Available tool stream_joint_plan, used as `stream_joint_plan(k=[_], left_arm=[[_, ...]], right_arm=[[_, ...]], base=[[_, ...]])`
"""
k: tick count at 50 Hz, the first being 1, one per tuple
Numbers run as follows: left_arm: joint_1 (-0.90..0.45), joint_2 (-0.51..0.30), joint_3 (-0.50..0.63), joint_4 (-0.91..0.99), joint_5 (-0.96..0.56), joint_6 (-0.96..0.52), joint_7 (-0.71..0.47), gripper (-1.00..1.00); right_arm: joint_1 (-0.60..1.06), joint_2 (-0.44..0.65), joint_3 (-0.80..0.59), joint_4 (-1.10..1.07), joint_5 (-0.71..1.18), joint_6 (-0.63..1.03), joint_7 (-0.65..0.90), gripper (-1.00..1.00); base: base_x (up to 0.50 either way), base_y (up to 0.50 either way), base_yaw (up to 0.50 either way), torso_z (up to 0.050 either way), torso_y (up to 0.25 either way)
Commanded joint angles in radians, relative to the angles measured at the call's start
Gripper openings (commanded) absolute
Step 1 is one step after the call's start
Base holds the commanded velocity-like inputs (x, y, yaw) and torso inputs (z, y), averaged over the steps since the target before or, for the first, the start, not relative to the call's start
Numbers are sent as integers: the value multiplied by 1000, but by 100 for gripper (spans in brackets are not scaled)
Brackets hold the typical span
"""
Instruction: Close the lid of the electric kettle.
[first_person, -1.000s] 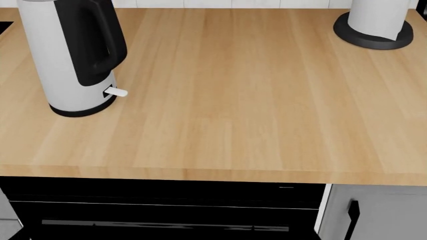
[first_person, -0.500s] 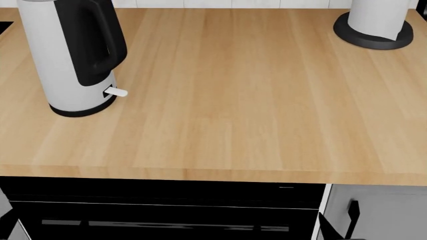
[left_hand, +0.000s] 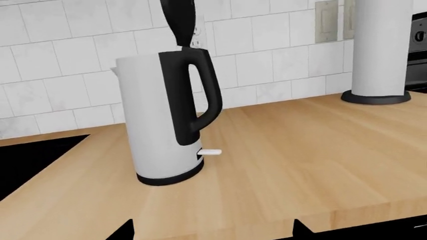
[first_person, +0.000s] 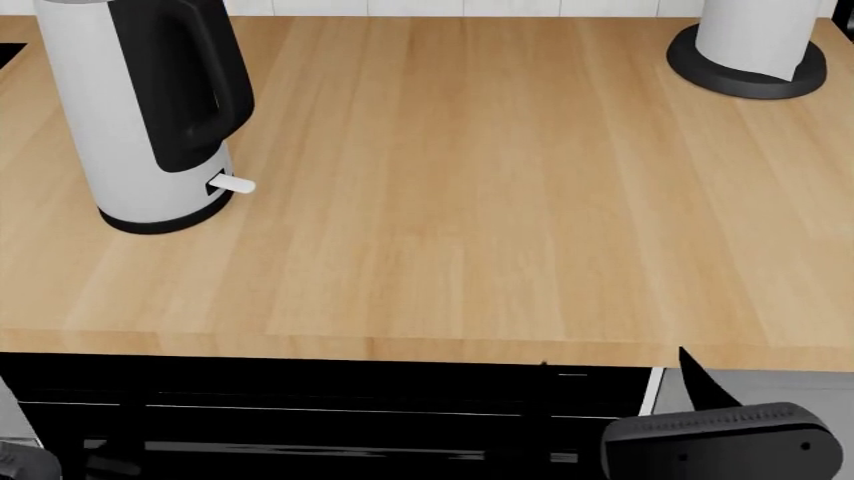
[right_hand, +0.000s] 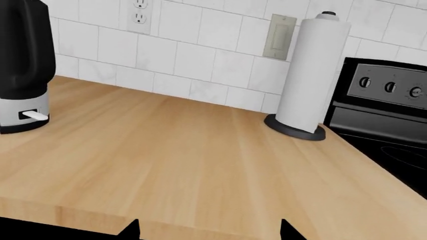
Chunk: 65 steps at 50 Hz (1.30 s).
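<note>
- White and tall, the electric kettle (first_person: 144, 115) stands at the upper left of the head view on the wooden table (first_person: 481, 200).
- Its black lid (left_hand: 179, 20) sticks up, open.
- Both end effectors (left_hand: 212, 231) (right_hand: 208, 231) are low by the table's front edge, fingertips apart, holding nothing.

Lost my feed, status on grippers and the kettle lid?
Both grippers low at counter edge, empty; jaws unclear. Lid upright, open above electric kettle. Paper towel roll far off; nothing blocking.
</note>
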Motion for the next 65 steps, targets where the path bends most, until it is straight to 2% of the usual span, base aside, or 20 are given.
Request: stream_joint_plan(k=[1, 18, 19, 20, 22, 23, 24, 26, 31, 33, 40, 46, 65], left_arm=[[-88, -35, -37, 96, -54, -139, -13, 100], [-309, -44, -159, 190, -223, -396, -25, 100], [-459, -55, -222, 232, -336, -546, -45, 100], [-501, -64, -236, 233, -390, -593, -79, 100], [-527, -88, -251, 233, -478, -605, -138, 100], [-607, -109, -298, 234, -628, -669, -217, 100], [-623, -114, -314, 232, -697, -684, -256, 100], [-631, -122, -316, 227, -737, -685, -285, 100], [-637, -133, -307, 217, -768, -673, -311, 100], [-628, -139, -296, 214, -760, -659, -312, 100], [-617, -155, -255, 198, -736, -622, -312, 100], [-612, -162, -243, 190, -737, -607, -318, 100], [-575, -190, -227, 179, -734, -550, -329, 100]], right_arm=[[79, 43, 18, -88, 32, 148, 3, 100], [338, 91, 71, -174, 108, 411, -13, 100], [488, 115, 116, -250, 155, 561, -30, 100], [523, 113, 121, -261, 163, 629, -29, 100], [542, 115, 132, -275, 175, 655, -31, 100], [617, 132, 149, -304, 225, 742, -27, 100], [629, 136, 157, -304, 261, 753, -4, 100], [644, 145, 171, -302, 331, 764, 42, 100], [670, 182, 207, -278, 560, 765, 207, 100], [671, 190, 208, -270, 593, 758, 234, 100], [653, 222, 176, -242, 598, 701, 247, 100], [669, 232, 160, -244, 613, 715, 271, 100], [703, 245, 183, -241, 710, 727, 354, 100]], base=[[0, 0, 0, 0, 0], [0, 0, 0, 0, 0], [0, 0, 0, 0, 0], [0, 0, 0, 0, 0], [0, 0, 0, 0, 0], [0, 0, 0, 0, 0], [0, 0, 0, 0, 0], [0, 0, 0, 0, 0], [0, 0, 0, 0, 0], [0, 0, 0, 0, 0], [0, 0, 0, 0, 0], [0, 0, 0, 0, 0], [31, 500, 0, 0, 0]])
